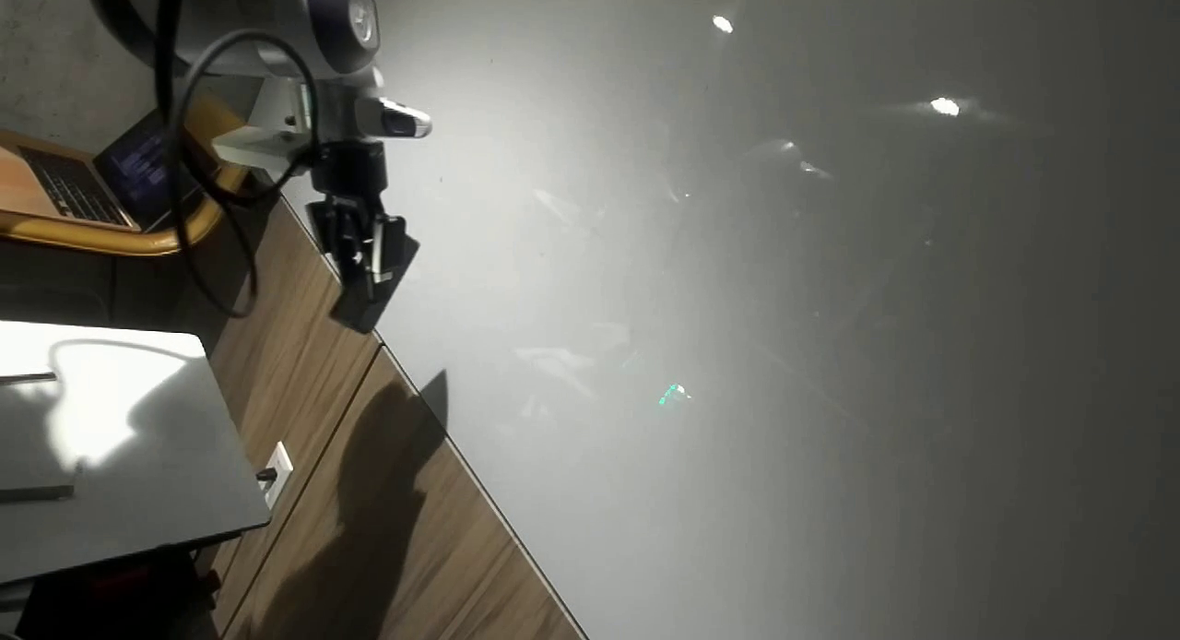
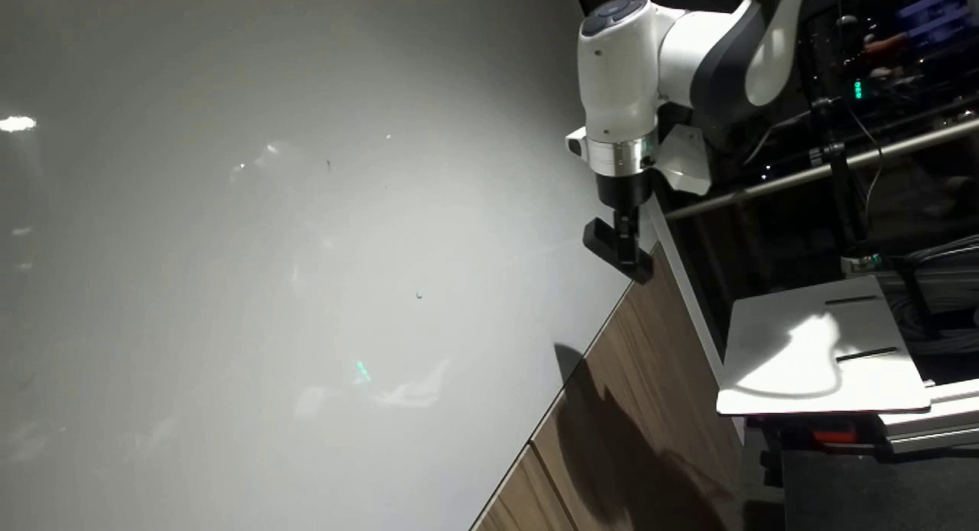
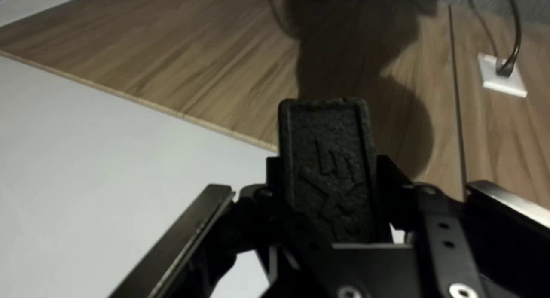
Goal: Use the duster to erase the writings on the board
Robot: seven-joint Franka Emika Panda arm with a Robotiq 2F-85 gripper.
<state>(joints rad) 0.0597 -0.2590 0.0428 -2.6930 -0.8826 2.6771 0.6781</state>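
Observation:
The duster (image 3: 328,130), a dark grey-black block, is gripped between the two fingers of my gripper (image 3: 330,182) in the wrist view. In both exterior views my gripper (image 1: 367,266) (image 2: 626,246) holds the tilted duster (image 1: 398,260) (image 2: 601,240) near the border between the board and the wood panel. Its shadow falls well apart from it; it does not touch the board. The board (image 1: 599,280) (image 2: 321,232) is large, glossy and pale grey. The zigzag writings do not show; only tiny dark marks such as a small speck (image 2: 329,165) are seen.
A wood panel (image 1: 489,557) (image 2: 642,363) with a white power socket (image 1: 279,474) borders the board. A small white table top (image 1: 175,428) (image 2: 822,347) stands beside it. An open laptop (image 1: 78,183) lies near the arm. A black cable loop (image 1: 184,216) hangs from the arm.

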